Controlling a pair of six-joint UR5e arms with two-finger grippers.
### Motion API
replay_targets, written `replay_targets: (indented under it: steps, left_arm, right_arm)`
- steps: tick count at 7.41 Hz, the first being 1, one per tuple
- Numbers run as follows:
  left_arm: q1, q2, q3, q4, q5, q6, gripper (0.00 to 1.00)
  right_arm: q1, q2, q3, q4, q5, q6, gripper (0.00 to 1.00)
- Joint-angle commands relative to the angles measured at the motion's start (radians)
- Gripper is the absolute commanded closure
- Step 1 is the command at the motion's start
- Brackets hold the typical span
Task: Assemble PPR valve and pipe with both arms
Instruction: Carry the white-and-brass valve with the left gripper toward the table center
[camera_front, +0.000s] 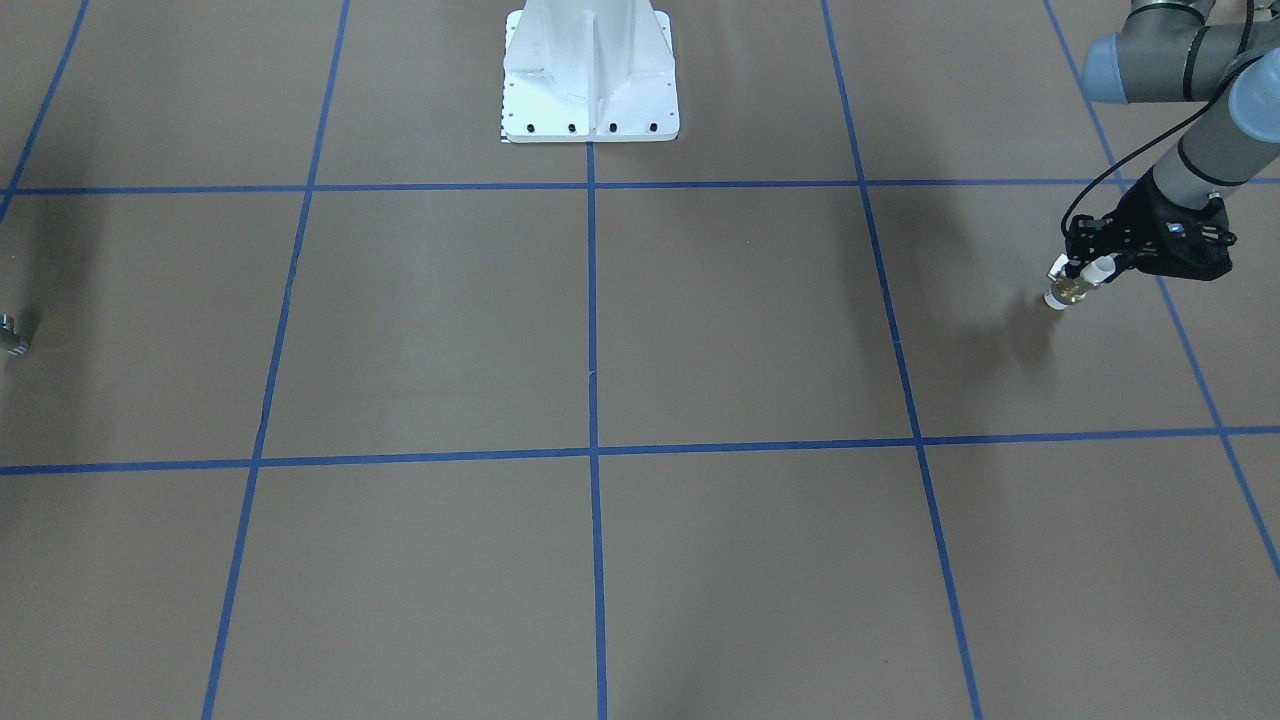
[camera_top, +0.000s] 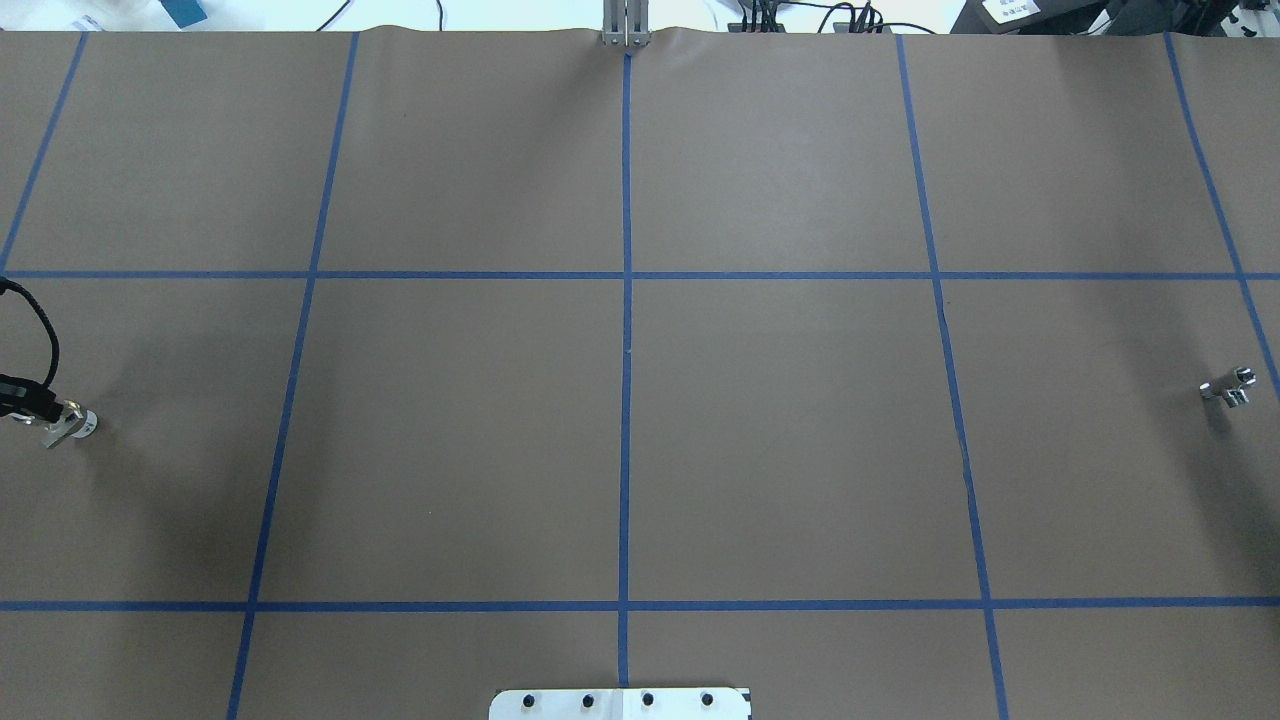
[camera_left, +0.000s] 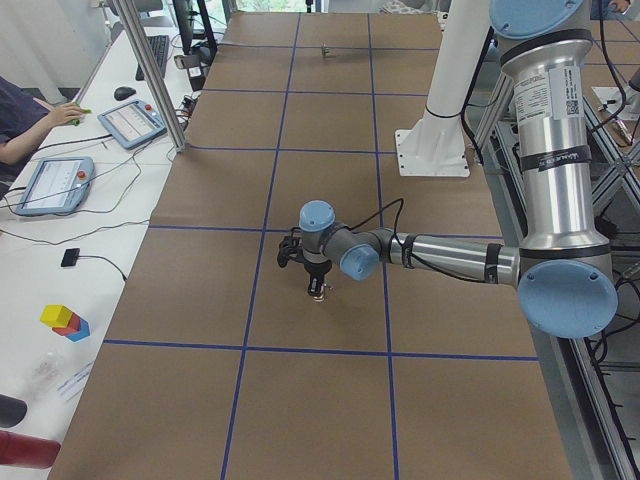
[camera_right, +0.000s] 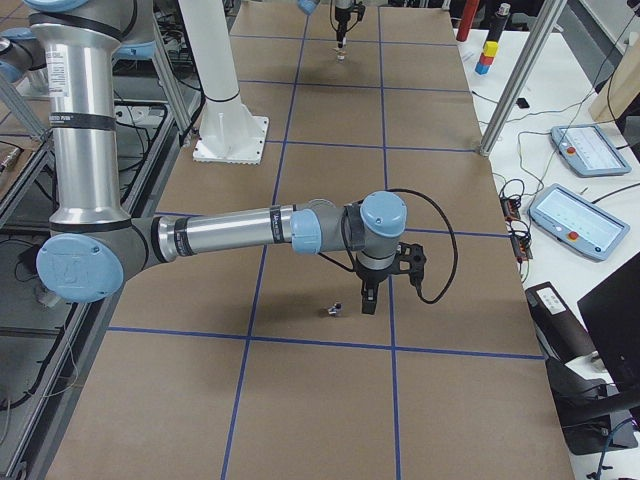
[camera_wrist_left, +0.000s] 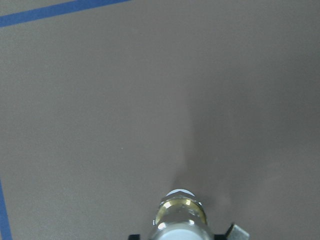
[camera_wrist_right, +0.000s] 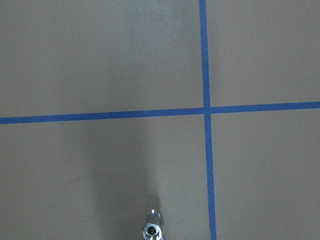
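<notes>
- The valve (camera_front: 1070, 291) is being gripped by the left gripper (camera_front: 1085, 272), whose jaws are being pressed shut on its upper part. The brass body and a white round end are being shown below them.
- The valve is being held tilted, white end down, close over the tabletop (camera_front: 700, 330). It is being held near the edge on the robot's left, about midway between the robot's edge and the far one. Whether that end is touching the surface cannot be told.
- A shadow is being cast on the tabletop just beside the valve.
- The pipe (camera_top: 1230, 388) is being borne by the tabletop alone, near the opposite edge on the robot's right, well apart from the valve.
- In the right wrist view the pipe is being seen end-on, with its open bore turned toward the camera, near a blue tape line (camera_wrist_right: 207, 165).
- The right gripper (camera_right: 367, 303) is being held pointing down well above the pipe, with a gap between them. Whether its jaws are released or clenched cannot be told.
- The white pedestal (camera_front: 590, 70) is being shown bolted at the middle of the robot's edge, well apart from both parts.
</notes>
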Motion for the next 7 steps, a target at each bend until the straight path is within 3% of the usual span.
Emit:
replay_targets:
  steps: [1, 2, 4, 5, 7]
  left_arm:
    - [-0.006, 0.003, -0.029, 0.005, -0.006, -0.002, 1.00]
    - [-0.009, 0.006, -0.063, 0.027, -0.012, -0.005, 1.00]
    - [-0.004, -0.053, -0.220, 0.286, -0.006, -0.015, 1.00]
    - [-0.003, -0.142, -0.265, 0.430, -0.003, -0.029, 1.00]
    - [0.020, -0.454, -0.272, 0.777, 0.000, -0.089, 1.00]
  right_arm:
    - [-0.001, 0.000, 0.000, 0.000, 0.005, 0.000, 0.00]
    - [0.001, -0.002, 0.000, -0.003, 0.008, 0.000, 0.00]
    - [-0.001, 0.003, 0.003, -0.006, 0.003, 0.000, 0.00]
    - [-0.001, 0.003, 0.003, -0.006, 0.003, 0.000, 0.00]
    - [0.001, -0.002, 0.006, -0.003, 0.008, 0.000, 0.00]
